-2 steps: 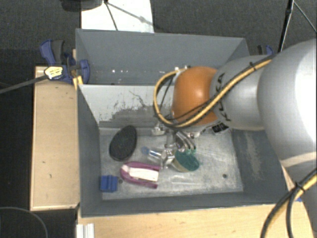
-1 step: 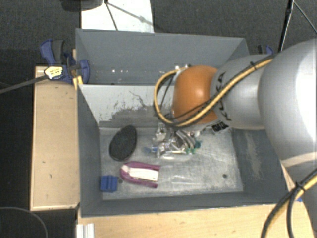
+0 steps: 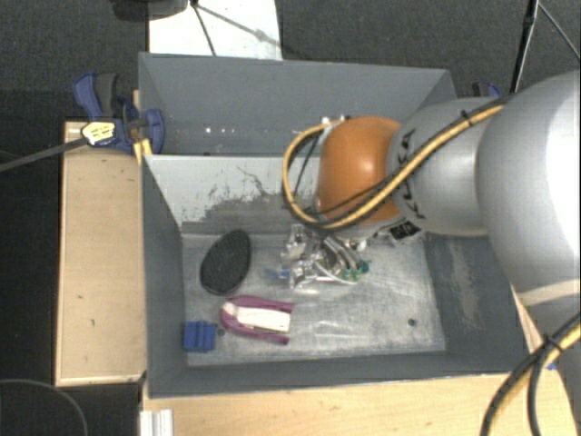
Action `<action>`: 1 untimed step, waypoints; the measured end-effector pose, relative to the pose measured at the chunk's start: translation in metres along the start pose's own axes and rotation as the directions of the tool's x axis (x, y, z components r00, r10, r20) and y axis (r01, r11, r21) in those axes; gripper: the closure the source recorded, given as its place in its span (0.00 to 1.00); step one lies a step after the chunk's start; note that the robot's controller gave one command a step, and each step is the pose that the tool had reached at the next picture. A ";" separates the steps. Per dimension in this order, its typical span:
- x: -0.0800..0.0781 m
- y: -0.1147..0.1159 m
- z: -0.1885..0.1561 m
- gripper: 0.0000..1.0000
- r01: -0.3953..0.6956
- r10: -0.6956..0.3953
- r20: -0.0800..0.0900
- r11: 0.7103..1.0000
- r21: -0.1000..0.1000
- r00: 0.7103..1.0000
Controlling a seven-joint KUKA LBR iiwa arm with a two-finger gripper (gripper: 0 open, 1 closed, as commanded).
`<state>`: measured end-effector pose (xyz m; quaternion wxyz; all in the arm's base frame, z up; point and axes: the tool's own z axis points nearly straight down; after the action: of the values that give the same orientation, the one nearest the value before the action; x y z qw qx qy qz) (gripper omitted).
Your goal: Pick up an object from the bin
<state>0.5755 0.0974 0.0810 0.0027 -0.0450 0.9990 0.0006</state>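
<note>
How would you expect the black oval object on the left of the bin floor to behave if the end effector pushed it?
The black oval object lies on its broad face, so it would probably slide or pivot rather than roll. Its dull, grainy surface suggests little slipperiness. It looks solid, so likely stiff.

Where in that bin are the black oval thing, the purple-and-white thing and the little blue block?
black oval thing (image 3: pixel 225 261): camera view, middle of its top.
purple-and-white thing (image 3: pixel 264 317): camera view, on its white part.
little blue block (image 3: pixel 199 336): camera view, middle of its top.
</note>
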 end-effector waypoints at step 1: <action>-0.002 0.000 -0.046 1.00 -0.002 0.002 0.003 1.000 0.000 1.000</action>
<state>0.5772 0.0975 0.1266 0.0040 -0.0441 0.9990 0.0008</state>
